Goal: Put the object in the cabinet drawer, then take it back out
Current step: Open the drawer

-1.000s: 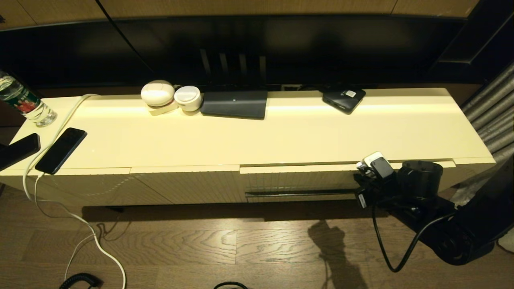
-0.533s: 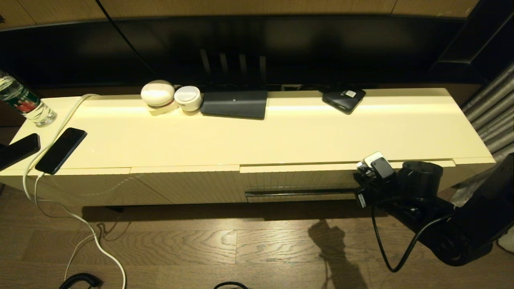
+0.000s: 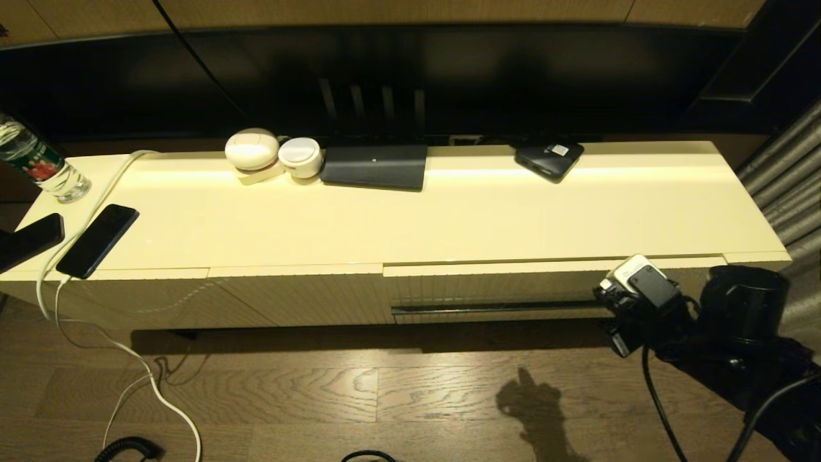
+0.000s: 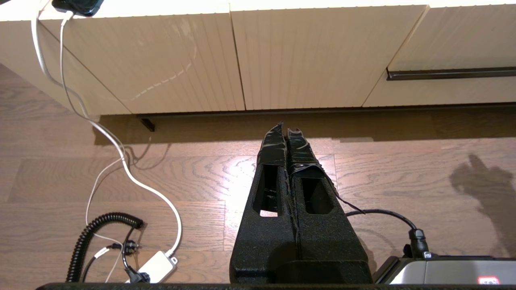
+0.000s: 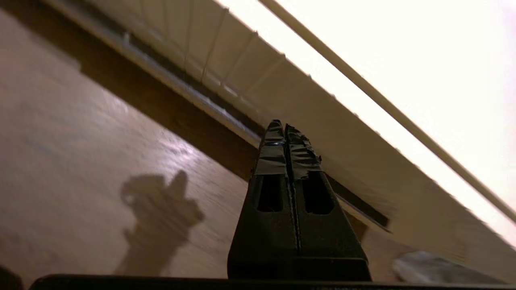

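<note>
The cabinet drawer point(image 3: 487, 287) is closed, its ribbed cream front flush with the cabinet and its dark handle strip point(image 3: 494, 308) along the lower edge. The small label-free bottle is out of view. My right gripper point(image 5: 284, 125) is shut on nothing and hangs just off the right end of the handle strip point(image 5: 193, 86), low in front of the cabinet; its wrist point(image 3: 644, 289) shows in the head view. My left gripper point(image 4: 285, 128) is shut and empty, parked above the wooden floor facing the ribbed panels, with the drawer point(image 4: 451, 44) off to its side.
A bottle with a green-red label point(image 3: 40, 165) stands at the cabinet top's far left. Two phones point(image 3: 97, 240), a white cable point(image 3: 96, 192), white round devices point(image 3: 251, 149), a dark flat box point(image 3: 375, 166) and a small black box point(image 3: 549, 158) lie on top. Cables cross the floor point(image 4: 121, 161).
My right arm has drawn back to the right and slightly up, away from the right end of the drawer's handle strip. The drawer stays closed.
</note>
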